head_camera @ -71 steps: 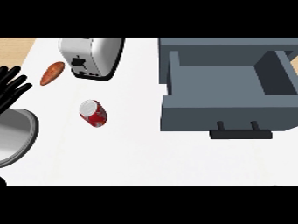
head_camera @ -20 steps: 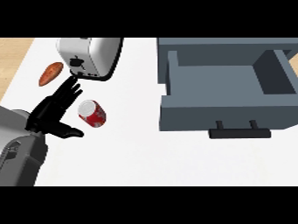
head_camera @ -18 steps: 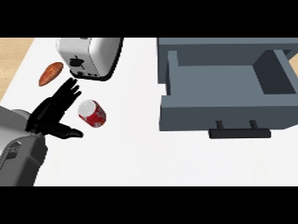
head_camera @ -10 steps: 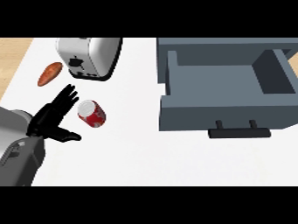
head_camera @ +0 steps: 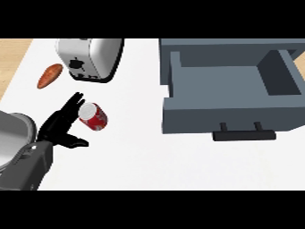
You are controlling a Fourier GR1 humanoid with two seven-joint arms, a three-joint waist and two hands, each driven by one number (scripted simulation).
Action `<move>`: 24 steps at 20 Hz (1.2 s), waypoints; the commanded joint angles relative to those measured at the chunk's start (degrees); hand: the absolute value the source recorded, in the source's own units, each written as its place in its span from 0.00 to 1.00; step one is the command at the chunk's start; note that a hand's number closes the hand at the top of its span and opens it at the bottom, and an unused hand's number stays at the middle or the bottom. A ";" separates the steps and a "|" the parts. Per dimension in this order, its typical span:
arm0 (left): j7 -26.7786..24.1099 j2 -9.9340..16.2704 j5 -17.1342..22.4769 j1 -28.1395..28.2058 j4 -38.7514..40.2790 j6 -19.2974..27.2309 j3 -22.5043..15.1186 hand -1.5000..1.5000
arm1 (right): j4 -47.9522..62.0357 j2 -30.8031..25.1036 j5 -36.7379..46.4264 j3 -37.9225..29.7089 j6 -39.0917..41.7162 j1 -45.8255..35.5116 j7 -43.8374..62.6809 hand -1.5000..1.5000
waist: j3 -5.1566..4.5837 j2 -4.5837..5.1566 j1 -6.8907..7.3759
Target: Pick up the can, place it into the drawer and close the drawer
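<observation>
A red can [head_camera: 94, 116] with a silver top stands upright on the white counter, left of centre. My left hand [head_camera: 61, 124] is right beside it on its left, fingers straight and pointing up along the can, thumb stuck out to the right below it. The hand is open and I cannot tell whether it touches the can. The grey drawer [head_camera: 237, 109] stands pulled open at the right, nothing inside, its dark handle [head_camera: 244, 134] at the front. My right hand does not show.
A silver toaster [head_camera: 88, 58] stands at the back left with an orange sweet potato [head_camera: 49, 75] beside it. A grey pot [head_camera: 2, 143] sits at the left edge, just behind my left forearm. A wooden floor shows beyond the counter's left edge.
Since 3.5 s ago my left hand came from the far left edge over to the can. In the last second it has shifted slightly lower; the can has not moved.
</observation>
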 commanded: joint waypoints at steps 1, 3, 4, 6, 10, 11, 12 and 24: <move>-2.13 0.14 -1.01 -3.45 6.48 -0.19 0.66 0.00 | 1.90 1.44 0.21 -0.95 3.73 1.27 -2.83 0.00 | -0.03 0.14 -0.48; -1.55 -0.87 -0.94 -4.23 6.74 -0.60 0.58 0.00 | 0.32 -0.74 -2.94 -2.55 1.95 1.39 0.92 0.00 | -0.03 0.06 -0.37; -2.51 -1.00 -0.81 -4.51 7.73 -0.12 1.06 0.00 | -5.80 0.87 -3.66 -1.05 -0.51 2.16 4.04 0.00 | -0.08 0.16 -0.66; -3.15 -1.83 -1.15 -5.80 9.10 1.34 1.24 0.00 | -1.88 0.52 -2.42 -1.75 1.47 1.07 1.48 0.00 | -0.06 0.19 -0.64; -3.12 -0.26 0.71 -4.80 11.25 -4.25 2.99 0.00 | 1.10 -0.44 -2.18 -1.60 2.17 0.18 1.05 0.00 | -0.11 0.42 -0.86; -2.24 -3.98 0.53 -5.95 10.46 -0.63 2.59 0.00 | -0.80 -2.01 -4.62 -1.79 -0.39 -0.89 4.70 0.00 | -0.07 0.21 -0.43; -0.10 -1.28 1.52 -7.22 10.32 -3.91 3.40 1.00 | -2.47 2.54 -0.37 -0.50 1.04 0.69 1.84 0.00 | -0.04 0.11 -0.28; 1.99 -5.96 1.91 -9.57 5.38 -11.23 1.83 1.00 | -2.79 3.29 -2.80 -0.37 2.22 4.30 1.10 0.00 | 0.05 -0.26 0.27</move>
